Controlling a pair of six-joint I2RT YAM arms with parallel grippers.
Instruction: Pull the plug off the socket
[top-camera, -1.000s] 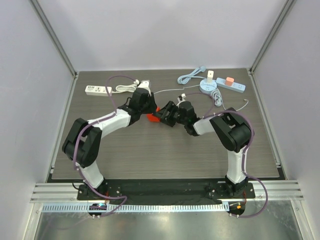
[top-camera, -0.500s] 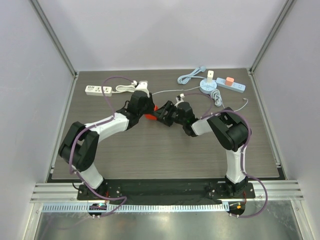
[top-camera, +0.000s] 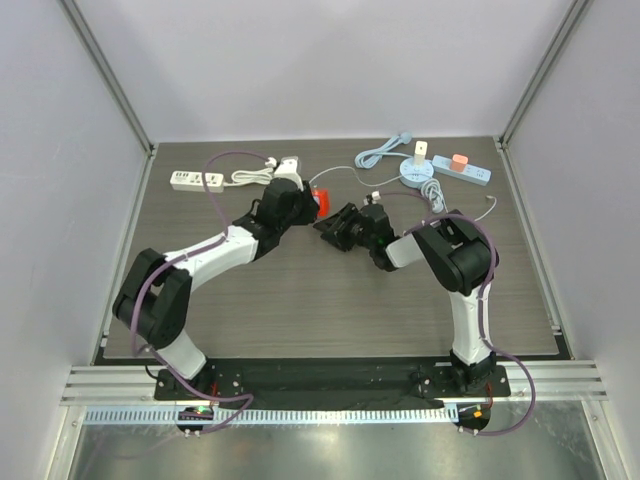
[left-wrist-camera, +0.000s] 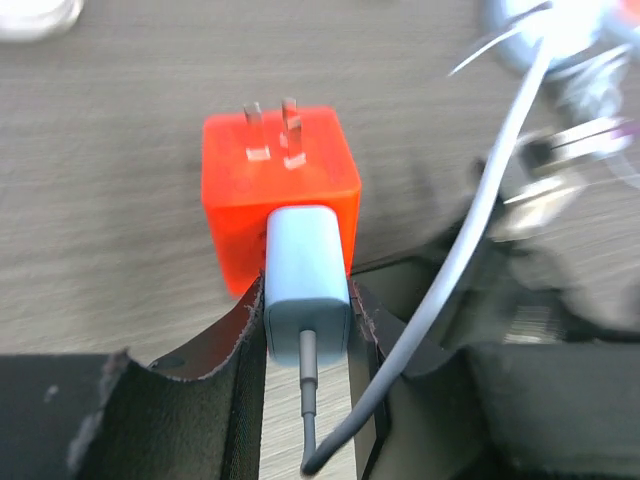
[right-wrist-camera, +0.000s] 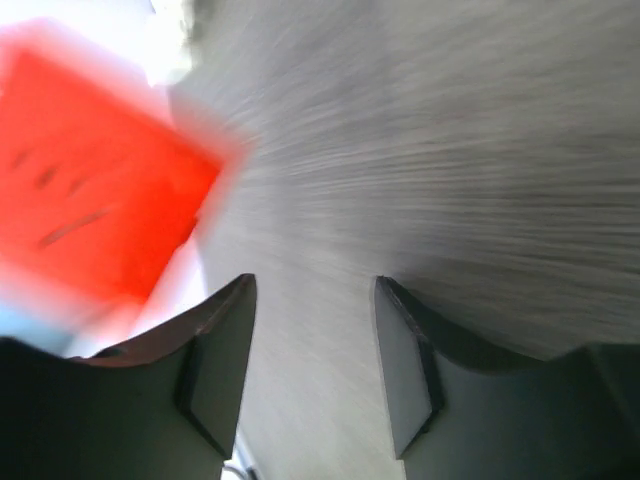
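Observation:
The socket is an orange cube adapter (left-wrist-camera: 280, 190) with two metal prongs on its far face. A pale blue-white plug (left-wrist-camera: 306, 270) sits in its near face, and a grey cable (left-wrist-camera: 480, 230) trails off to the right. My left gripper (left-wrist-camera: 306, 295) is shut on the plug's sides. In the top view the cube (top-camera: 318, 200) is at the tip of my left gripper (top-camera: 303, 205). My right gripper (top-camera: 335, 228) is open and empty, just right of the cube. In the right wrist view its jaws (right-wrist-camera: 312, 290) stand apart over bare table, with the cube (right-wrist-camera: 90, 180) blurred at upper left.
A white power strip (top-camera: 196, 180) lies at the back left. A blue power strip (top-camera: 468, 170) with an orange plug (top-camera: 458, 160), a round blue hub (top-camera: 417, 172) and a coiled pale cable (top-camera: 380, 152) lie at the back right.
My left gripper has lifted the plug and orange cube a little higher above the table. My right gripper has let go of the cube, and it now stands open beside it.

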